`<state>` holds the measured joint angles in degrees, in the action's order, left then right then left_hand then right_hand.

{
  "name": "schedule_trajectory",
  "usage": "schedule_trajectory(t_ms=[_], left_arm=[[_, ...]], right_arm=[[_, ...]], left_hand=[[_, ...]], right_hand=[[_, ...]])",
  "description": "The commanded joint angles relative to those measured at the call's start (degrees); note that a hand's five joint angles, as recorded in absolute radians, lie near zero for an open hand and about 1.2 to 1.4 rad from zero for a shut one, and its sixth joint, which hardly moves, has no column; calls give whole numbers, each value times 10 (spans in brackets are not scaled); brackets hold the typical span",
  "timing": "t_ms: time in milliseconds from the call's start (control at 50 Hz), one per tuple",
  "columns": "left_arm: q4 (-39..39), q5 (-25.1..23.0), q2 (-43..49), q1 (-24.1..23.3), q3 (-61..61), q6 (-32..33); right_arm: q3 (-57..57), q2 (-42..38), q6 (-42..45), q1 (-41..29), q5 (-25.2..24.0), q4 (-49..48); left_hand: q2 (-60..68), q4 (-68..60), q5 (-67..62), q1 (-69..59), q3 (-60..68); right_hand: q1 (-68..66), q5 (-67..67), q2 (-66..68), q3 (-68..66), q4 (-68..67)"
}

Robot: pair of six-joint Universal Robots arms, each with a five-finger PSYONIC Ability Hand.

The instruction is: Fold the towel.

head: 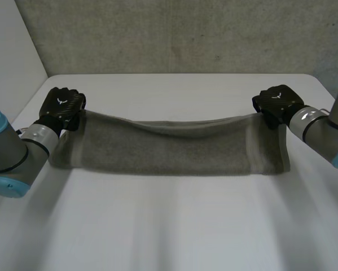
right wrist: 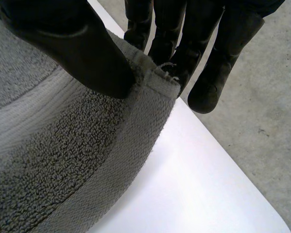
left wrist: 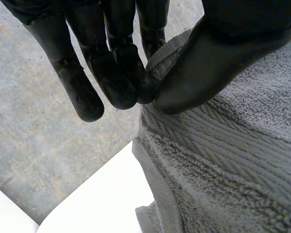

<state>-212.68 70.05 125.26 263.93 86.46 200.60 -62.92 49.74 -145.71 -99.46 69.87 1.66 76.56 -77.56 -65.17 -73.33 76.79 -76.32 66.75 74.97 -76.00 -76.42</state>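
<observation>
**At the towel's two far corners, both my hands pinch cloth**

At the far left corner of the towel [head: 169, 148], my left hand [head: 61, 107] has its thumb [left wrist: 208, 63] pressed against its fingertips [left wrist: 117, 80], with the hemmed edge of the grey cloth caught between them. My left wrist view shows that pinch right at the corner, and the towelling falls away below my palm.

At the far right corner, my right hand [head: 277, 103] does the same. Its thumb [right wrist: 77, 48] bears down on the hem and its fingers [right wrist: 198, 43] back it from the other side, so the frayed corner tip peeps out between them.

Between my hands the towel's far long edge runs left to right, sagging a little in the middle. The rest of the cloth drops towards me, and its near edge rests on the white table [head: 169, 231]. A paler woven band crosses the towel near each short end.

My left arm [head: 11, 152] reaches in from the near left and my right arm [head: 326, 130] from the right. Beyond the table's far edge stands a rough grey wall [head: 185, 34]. The grey wall lies past the table's edge beside my right fingertips.
</observation>
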Motion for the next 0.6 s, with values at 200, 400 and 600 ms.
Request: schedule_trajectory(t_ms=[200, 400, 600], left_arm=[[22, 11, 71, -6, -72, 1], [30, 21, 70, -5, -75, 10], [44, 60, 6, -5, -65, 4]], right_arm=[[74, -83, 1, -14, 35, -12], [74, -83, -2, -21, 46, -57], [39, -15, -69, -35, 70, -71]], left_hand=[[34, -24, -48, -67, 32], [-537, 547, 523, 505, -539], [-633, 643, 619, 601, -635]], right_hand=[[-37, 33, 50, -40, -36], [663, -667, -650, 660, 664], [663, -667, -650, 660, 664]])
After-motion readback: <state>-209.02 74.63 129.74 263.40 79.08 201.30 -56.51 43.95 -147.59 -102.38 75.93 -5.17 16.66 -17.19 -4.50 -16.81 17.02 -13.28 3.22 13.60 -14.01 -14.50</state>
